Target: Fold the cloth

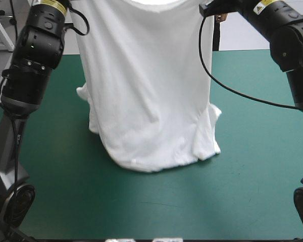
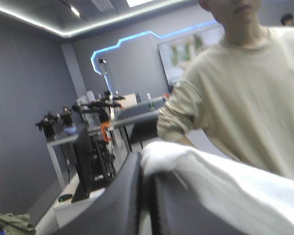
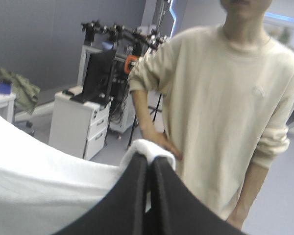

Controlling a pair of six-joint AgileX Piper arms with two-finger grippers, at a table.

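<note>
Our left gripper (image 2: 147,166) and right gripper (image 3: 150,164) each pinch the T-shirt (image 1: 146,101) between their jaws, holding it up; next we should lay it flat.

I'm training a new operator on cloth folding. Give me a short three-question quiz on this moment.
1. True or false: the T-shirt lies spread flat on the table.
2. Which jaws are shut on the T-shirt? A: left jaws only. B: right jaws only. C: both.
3. Fill in: the T-shirt hangs from its ___ edge.
Key: 1 false, it hangs lifted between the arms; 2 C; 3 bottom.
</note>
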